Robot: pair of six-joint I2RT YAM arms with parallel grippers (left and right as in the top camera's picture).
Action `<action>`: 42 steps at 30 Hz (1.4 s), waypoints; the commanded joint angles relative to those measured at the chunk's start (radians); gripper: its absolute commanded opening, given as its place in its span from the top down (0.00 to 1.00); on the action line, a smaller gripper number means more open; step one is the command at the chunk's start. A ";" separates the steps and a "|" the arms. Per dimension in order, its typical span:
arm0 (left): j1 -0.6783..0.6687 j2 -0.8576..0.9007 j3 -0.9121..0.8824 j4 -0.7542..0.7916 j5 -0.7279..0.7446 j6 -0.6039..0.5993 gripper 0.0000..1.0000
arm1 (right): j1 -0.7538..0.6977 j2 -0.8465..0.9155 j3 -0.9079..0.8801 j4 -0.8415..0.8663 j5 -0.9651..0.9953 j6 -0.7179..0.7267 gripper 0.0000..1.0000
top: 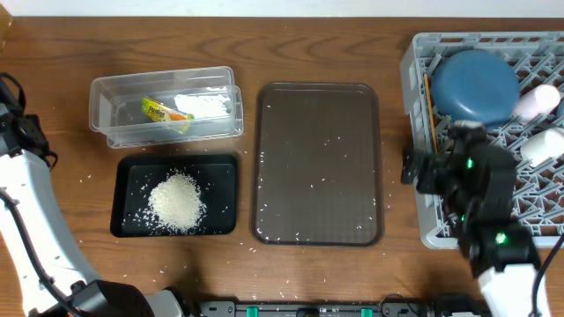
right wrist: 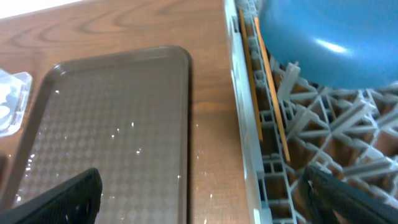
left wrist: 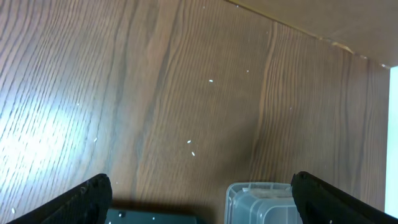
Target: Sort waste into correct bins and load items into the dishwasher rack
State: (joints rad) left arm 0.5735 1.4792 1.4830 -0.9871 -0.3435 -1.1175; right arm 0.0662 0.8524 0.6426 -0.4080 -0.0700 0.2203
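Observation:
The grey dishwasher rack (top: pixel 441 224) at the right holds an upturned dark-blue bowl (top: pixel 476 86), a pink cup (top: pixel 536 103), a white cup (top: pixel 545 145) and wooden chopsticks (right wrist: pixel 267 93) along its left wall. A clear tub (top: pixel 106 97) contains a yellow-green wrapper (top: pixel 163 112) and a white napkin (top: pixel 204 104). A rice pile (top: pixel 176 202) lies in the black tray (top: pixel 128 172). My right gripper (right wrist: pixel 202 205) is open and empty, straddling the rack's left wall (right wrist: pixel 245 124). My left gripper (left wrist: pixel 202 208) is open and empty over bare table beside the tub's corner (left wrist: pixel 261 202).
The brown serving tray (top: pixel 319 163) lies between the bins and the rack, with stray rice grains on it. More grains are scattered on the wooden table (top: pixel 53 202). The left arm (top: pixel 22 185) stands at the table's left edge.

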 commanded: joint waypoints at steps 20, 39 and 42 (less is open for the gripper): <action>0.004 0.005 0.000 -0.003 -0.012 0.010 0.05 | 0.018 -0.698 -0.579 0.362 -0.005 -0.088 0.01; 0.004 0.005 0.000 -0.003 -0.012 0.010 0.05 | 0.012 -0.848 -0.637 0.334 0.036 -0.234 0.01; 0.004 0.005 0.000 -0.003 -0.012 0.010 0.05 | 0.013 -0.848 -0.637 0.334 0.035 -0.233 0.01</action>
State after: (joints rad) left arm 0.5735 1.4792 1.4830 -0.9874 -0.3431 -1.1175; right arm 0.0658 0.0120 0.0086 -0.0700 -0.0483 0.0277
